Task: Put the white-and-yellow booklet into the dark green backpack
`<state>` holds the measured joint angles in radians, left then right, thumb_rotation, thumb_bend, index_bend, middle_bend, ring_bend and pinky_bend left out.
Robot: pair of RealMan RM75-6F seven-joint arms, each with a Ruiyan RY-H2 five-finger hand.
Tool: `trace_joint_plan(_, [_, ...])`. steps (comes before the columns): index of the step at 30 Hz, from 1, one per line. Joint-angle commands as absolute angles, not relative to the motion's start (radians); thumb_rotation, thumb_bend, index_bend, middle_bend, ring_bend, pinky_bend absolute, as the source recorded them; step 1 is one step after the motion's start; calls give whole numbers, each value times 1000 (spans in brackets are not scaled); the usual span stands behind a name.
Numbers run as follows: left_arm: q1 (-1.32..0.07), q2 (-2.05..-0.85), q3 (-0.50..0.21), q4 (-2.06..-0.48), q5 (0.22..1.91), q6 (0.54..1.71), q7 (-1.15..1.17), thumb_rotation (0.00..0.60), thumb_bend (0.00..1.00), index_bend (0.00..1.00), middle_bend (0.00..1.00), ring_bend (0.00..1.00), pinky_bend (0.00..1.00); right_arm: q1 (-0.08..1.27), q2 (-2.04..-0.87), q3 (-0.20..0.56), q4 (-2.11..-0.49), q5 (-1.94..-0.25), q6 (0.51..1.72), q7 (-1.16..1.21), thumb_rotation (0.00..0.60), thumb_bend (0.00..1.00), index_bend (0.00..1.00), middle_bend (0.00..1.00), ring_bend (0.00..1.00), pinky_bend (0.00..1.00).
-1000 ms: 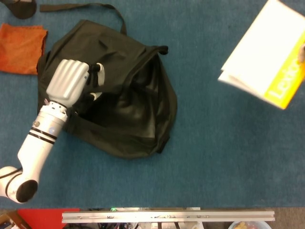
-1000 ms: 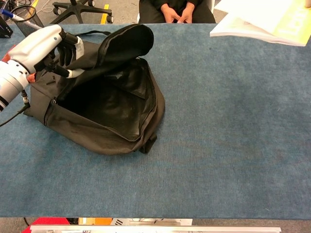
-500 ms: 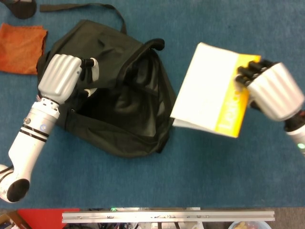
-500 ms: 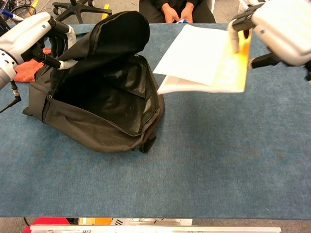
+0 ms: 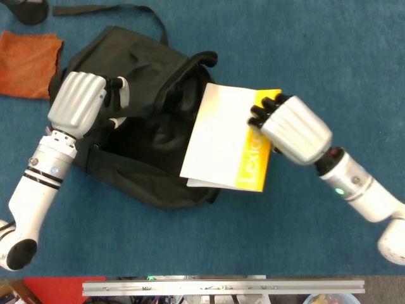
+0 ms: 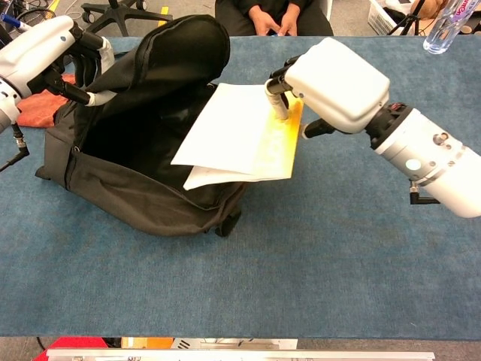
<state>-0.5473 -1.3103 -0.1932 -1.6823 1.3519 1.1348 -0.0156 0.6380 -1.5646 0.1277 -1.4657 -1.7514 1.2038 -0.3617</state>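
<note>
Covering the backpack (image 5: 136, 66) mouth, the booklet (image 5: 221, 136) sits pinched in the right hand (image 5: 294, 128); left hand (image 5: 79, 104) grips the flap.

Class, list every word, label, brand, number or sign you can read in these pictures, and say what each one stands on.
"Lexic": white letters running along the yellow band of the white-and-yellow booklet; the right hand holds the booklet and covers the end of the word.
Same lettering in the chest view: too washed out to read.
Label on the clear bottle at the table's far right corner: too small to read.
Dark green backpack: no readable text.
</note>
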Motion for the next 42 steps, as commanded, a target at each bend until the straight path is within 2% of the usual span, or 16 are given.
trace_joint_plan(1, [-547,-1307,-193,-1686,1353,1138,-13,600,293,670,698,646,636,675,-1626,142,-1403,-1754,1186,-388,600,529,842,629,561,718])
trace_joint_plan(22, [-549,-1282,-185,-1697,1354,1146,-12,600,292,671,697,646,636,822,-1886,190,-1084,-1710,1150,-401,600,528,842,629,561,718])
trace_joint_plan(42, [-546,-1261,-179,-1715,1361,1157,-13,600,293,671,696,646,636,932,-2048,198,-851,-1670,1123,-423,600,528,842,629,561,718])
